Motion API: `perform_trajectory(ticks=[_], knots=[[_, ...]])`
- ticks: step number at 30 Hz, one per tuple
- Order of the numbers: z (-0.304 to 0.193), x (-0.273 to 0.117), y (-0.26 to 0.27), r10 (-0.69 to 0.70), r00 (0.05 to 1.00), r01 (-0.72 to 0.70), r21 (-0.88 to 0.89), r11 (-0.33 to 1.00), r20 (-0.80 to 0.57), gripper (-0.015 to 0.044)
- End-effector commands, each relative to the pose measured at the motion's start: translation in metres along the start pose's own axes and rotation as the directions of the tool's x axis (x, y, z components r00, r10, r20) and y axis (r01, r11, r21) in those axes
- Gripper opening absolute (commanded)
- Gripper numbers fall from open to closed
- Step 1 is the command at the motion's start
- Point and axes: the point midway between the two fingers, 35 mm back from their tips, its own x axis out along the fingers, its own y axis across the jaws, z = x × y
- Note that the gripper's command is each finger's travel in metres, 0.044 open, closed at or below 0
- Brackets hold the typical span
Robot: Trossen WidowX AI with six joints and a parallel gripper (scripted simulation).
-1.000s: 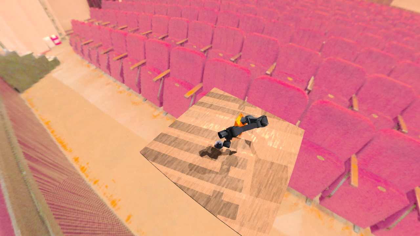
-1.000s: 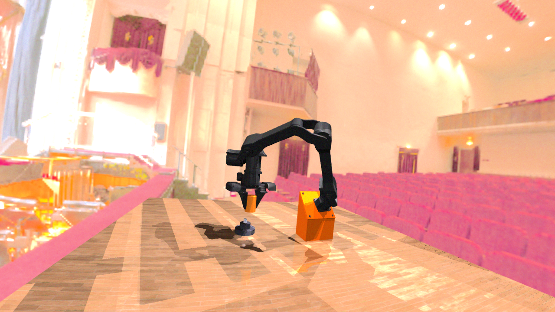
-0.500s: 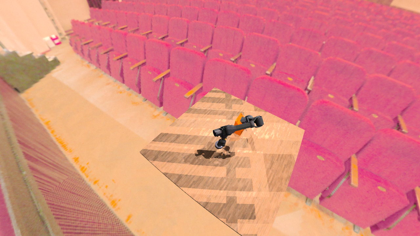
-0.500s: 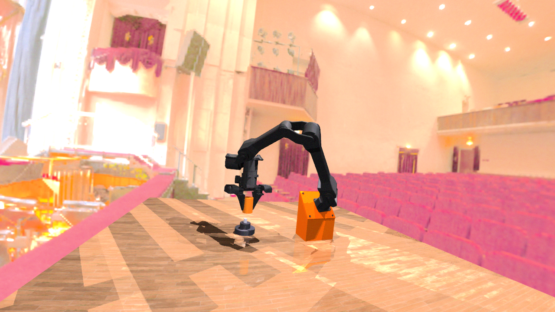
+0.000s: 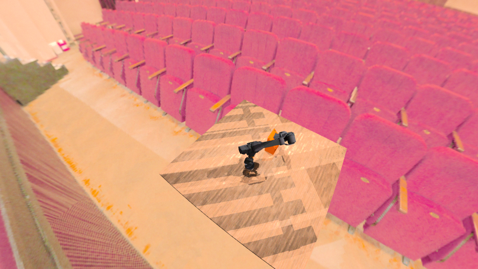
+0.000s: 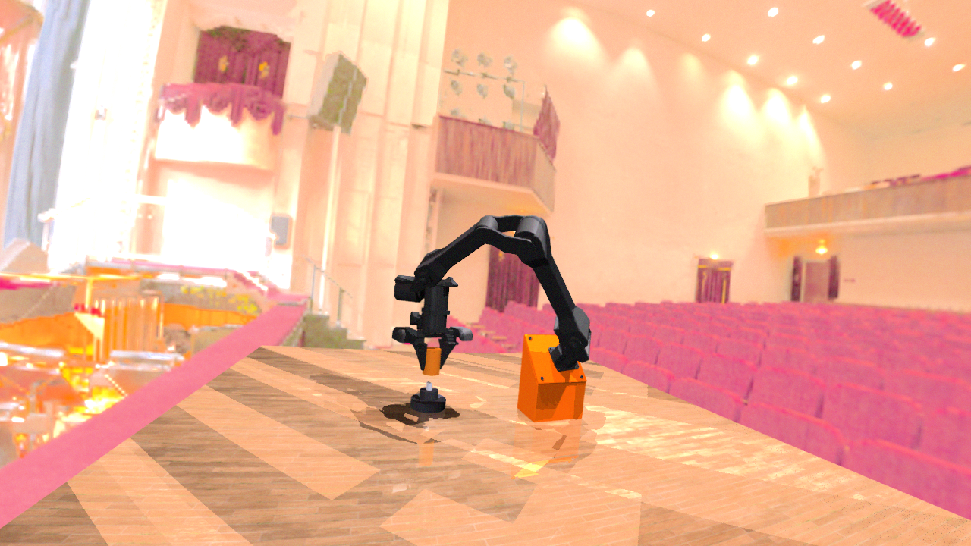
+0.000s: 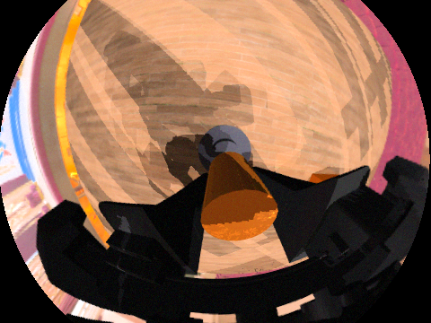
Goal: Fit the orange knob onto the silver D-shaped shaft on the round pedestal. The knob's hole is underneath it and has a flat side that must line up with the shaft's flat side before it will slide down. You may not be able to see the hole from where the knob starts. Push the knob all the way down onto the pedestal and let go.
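Observation:
My gripper (image 6: 432,364) (image 7: 230,174) is shut on the orange knob (image 6: 432,353) (image 7: 238,213) and holds it upright, its underside out of sight. In the exterior view the knob hangs a short gap above the silver shaft (image 6: 428,385), slightly right of it. The shaft stands on the dark round pedestal (image 6: 427,403) (image 7: 239,136). In the wrist view the knob's lower end overlaps the pedestal's near part and hides the shaft. Neither the hole nor the two flat sides can be made out. In the top view the arm's end covers the pedestal.
The arm's orange base block (image 5: 272,148) (image 6: 551,399) (image 7: 324,177) stands to the right of the pedestal in the exterior view. The wood-patterned table top (image 5: 267,214) (image 6: 271,468) (image 7: 274,58) carries patchy shadows and reflections. Rows of pink seats lie beyond its edge.

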Motion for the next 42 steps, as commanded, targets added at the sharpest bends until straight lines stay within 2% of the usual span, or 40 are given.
perform_trajectory(ticks=[1, 7, 42], knots=[[0.001, 0.006, 0.0, 0.0, 1.0, 0.0, 0.0, 1.0, 0.004, 0.0], [0.002, 0.023, 0.0, 0.001, 1.0, -0.001, 0.004, 1.0, 0.003, 0.0], [0.001, 0.022, 0.001, 0.001, 1.0, -0.001, -0.002, 1.0, 0.003, 0.0]])
